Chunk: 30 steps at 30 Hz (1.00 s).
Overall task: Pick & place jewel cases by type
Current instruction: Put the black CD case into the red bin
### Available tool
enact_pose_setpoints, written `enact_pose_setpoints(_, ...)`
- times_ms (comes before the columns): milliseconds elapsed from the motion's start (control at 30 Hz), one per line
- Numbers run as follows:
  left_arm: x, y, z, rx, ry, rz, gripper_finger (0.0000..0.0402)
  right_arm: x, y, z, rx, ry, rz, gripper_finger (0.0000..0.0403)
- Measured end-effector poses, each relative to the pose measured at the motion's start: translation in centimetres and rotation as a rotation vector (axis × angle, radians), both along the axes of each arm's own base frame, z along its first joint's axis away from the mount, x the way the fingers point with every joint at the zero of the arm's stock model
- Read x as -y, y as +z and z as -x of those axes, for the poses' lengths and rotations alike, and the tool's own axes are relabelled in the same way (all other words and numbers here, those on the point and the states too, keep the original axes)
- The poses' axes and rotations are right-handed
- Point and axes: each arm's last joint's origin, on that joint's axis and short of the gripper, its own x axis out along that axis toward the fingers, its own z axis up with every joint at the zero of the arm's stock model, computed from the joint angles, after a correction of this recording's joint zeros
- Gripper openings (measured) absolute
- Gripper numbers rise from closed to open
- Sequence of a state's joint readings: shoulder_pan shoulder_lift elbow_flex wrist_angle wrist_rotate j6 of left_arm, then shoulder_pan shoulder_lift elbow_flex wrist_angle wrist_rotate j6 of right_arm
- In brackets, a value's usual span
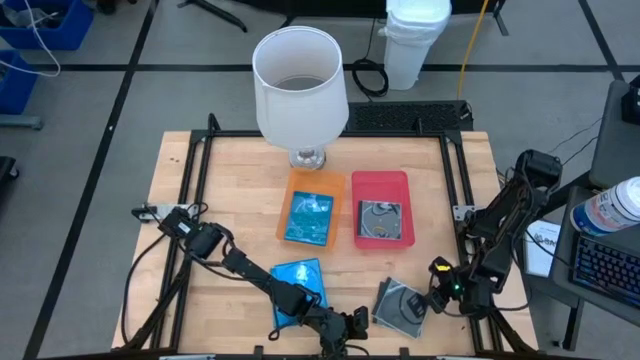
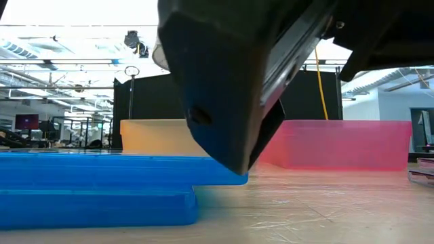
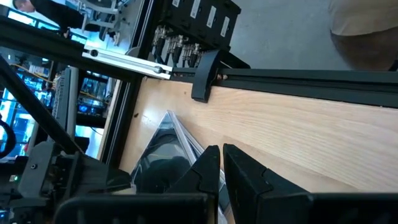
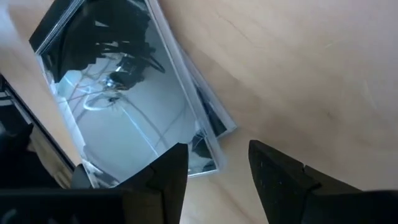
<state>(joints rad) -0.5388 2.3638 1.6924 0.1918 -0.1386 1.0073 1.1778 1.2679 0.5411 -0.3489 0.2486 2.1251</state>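
Note:
Two clear jewel cases (image 1: 398,305) lie stacked and skewed on the table near its front right; they also show in the right wrist view (image 4: 118,93). My right gripper (image 4: 217,168) is open, and one finger shows over a corner of the cases. It stands at their right side (image 1: 437,287). Two blue jewel cases (image 1: 300,285) lie stacked at the front centre, one overhanging the other (image 2: 102,183). My left gripper (image 1: 355,325) is shut and empty (image 3: 222,163), between the blue stack and the clear cases (image 3: 165,149). An orange tray (image 1: 290,195) holds a blue case. A red tray (image 1: 380,185) holds a clear case.
A lamp with a white shade (image 1: 300,85) stands just behind the trays. Black frame rails (image 1: 195,190) run along the table's left, right and far sides. The left arm (image 2: 230,81) hangs low over the blue stack near the front edge. Bare wood lies at the left and far right.

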Motion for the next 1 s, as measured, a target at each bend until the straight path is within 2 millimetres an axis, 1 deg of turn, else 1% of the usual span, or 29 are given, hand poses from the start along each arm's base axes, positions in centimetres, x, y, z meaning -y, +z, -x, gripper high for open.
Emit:
enact_pose_setpoints(200,-0.4,0.0,-0.3,-0.003,-0.002,0.006,0.0030,-0.6,-0.5,-0.2,-0.008,0.007,-0.026,0.0161)
enact_pose_setpoints(367,-0.8,-0.1,-0.5,-0.036,-0.059,0.043,0.0030,-0.6,-0.5,-0.2,-0.001,0.016,-0.018,0.0162)
enact_pose_setpoints(567,-0.9,-0.4,-0.3,-0.066,-0.056,0.030,0.0030,-0.6,-0.6,-0.2,0.015,0.036,0.006,0.0161)
enact_pose_setpoints(833,-2.3,-0.3,-1.1,-0.062,-0.011,0.035,0.0030,-0.5,-0.6,-0.2,0.046,0.075,0.038,0.0164)
enact_pose_setpoints(900,-2.7,-0.9,-1.5,-0.068,0.001,0.036,0.0030,-0.5,-0.6,-0.2,0.049,0.083,0.041,0.0164)
enact_pose_setpoints(1000,-2.9,-2.4,-1.7,-0.074,0.005,0.018,0.0030,-0.5,-0.4,-0.1,0.052,0.107,0.040,0.0163)
